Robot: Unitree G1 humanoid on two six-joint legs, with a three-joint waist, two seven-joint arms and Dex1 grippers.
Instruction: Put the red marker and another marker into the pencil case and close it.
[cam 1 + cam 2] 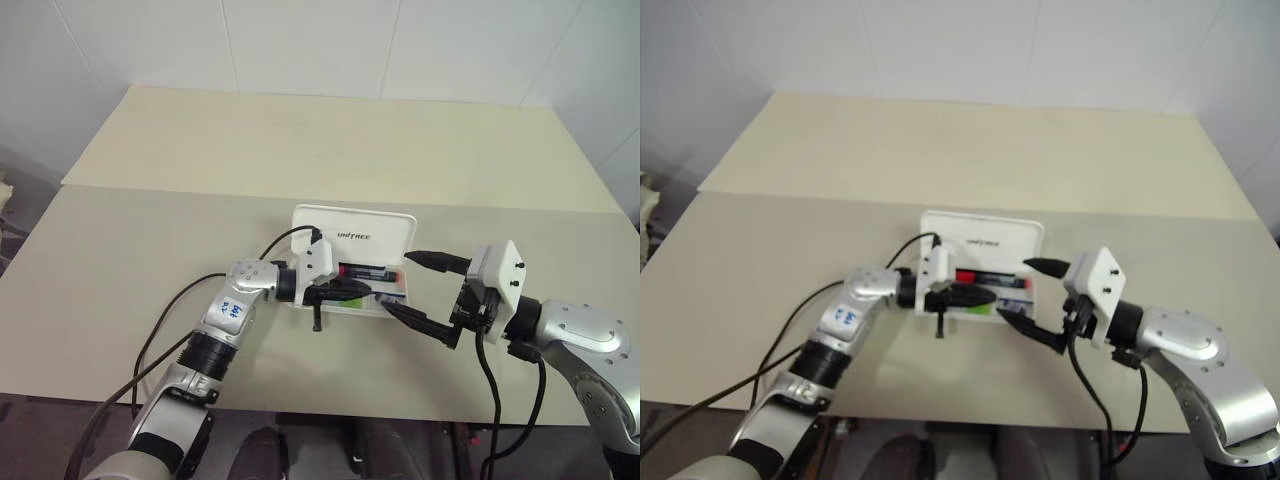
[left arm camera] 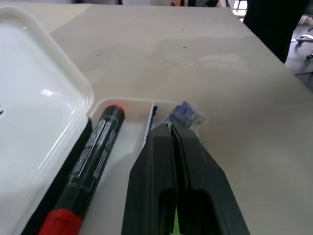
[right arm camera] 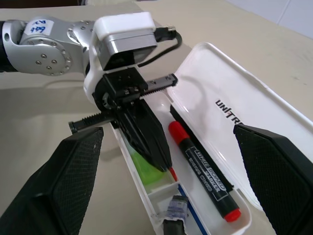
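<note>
White pencil case [image 3: 244,117] open, red marker [image 3: 203,169] inside

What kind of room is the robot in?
Probably a lab or test room: a plain beige table against bare white tiled walls, with just a white pencil case set out for practice.

Silver-grey metal left arm [image 1: 232,310] with a small blue-and-white sticker, white box-shaped wrist housings studded with dark screws, black rubber cables looping from both wrists, toothed black rack on the left gripper [image 3: 146,132], matte black tapered fingers [image 2: 195,186], glossy silver right arm [image 1: 585,345].
</note>
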